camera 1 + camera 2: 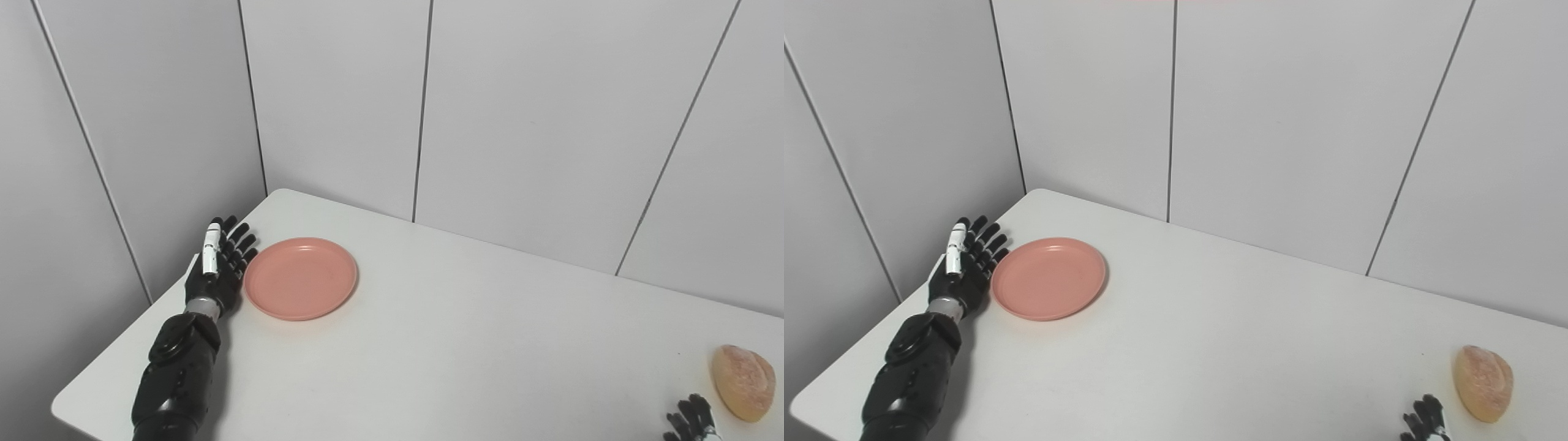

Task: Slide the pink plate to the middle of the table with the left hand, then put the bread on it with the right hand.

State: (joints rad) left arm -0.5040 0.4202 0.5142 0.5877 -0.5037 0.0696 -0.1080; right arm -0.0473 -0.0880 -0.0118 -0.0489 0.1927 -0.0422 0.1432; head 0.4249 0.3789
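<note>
**Left hand set to push the plate**

Nearest, the right hand point(692, 419) peeks in at the bottom edge; whether it is spread or curled, I cannot tell. The bread point(743, 381) lies just beside it, near right. Farther left, the left hand point(219, 266) stands flat, fingers extended, against the pink plate point(300, 277). I'd push low on the rim, steadily rightward, keeping it flat on the table point(465, 343).

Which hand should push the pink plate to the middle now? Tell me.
Left. The left hand is open, right beside the pink plate's outer rim, set to push. The right hand is near the bread, far across the table.
</note>
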